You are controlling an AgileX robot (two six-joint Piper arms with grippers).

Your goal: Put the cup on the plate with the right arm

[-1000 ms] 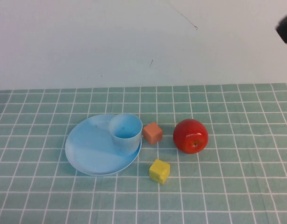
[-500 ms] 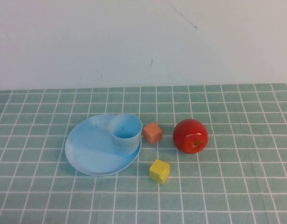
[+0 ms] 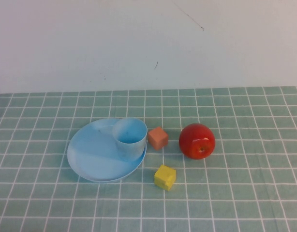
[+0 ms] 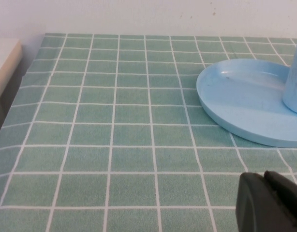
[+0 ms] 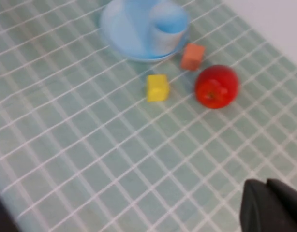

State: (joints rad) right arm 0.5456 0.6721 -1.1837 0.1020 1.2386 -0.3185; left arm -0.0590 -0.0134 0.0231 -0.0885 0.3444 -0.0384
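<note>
The light blue cup [image 3: 129,134] stands upright on the right part of the light blue plate [image 3: 93,154], near its rim. Neither gripper shows in the high view. In the right wrist view my right gripper [image 5: 267,182] is shut and empty, high above the table and well away from the cup [image 5: 167,29] and plate [image 5: 122,26]. In the left wrist view my left gripper [image 4: 264,176] is shut and empty, low over the cloth, short of the plate [image 4: 240,99] and the cup [image 4: 295,77].
A red apple [image 3: 197,140] sits right of the plate. An orange cube [image 3: 158,137] lies between cup and apple. A yellow cube [image 3: 165,177] lies in front of the plate's right side. A green checked cloth [image 3: 245,193] covers the table; a white wall stands behind.
A black part of the right arm at the top right edge of the high view one second ago has left that view. The objects have not moved.
</note>
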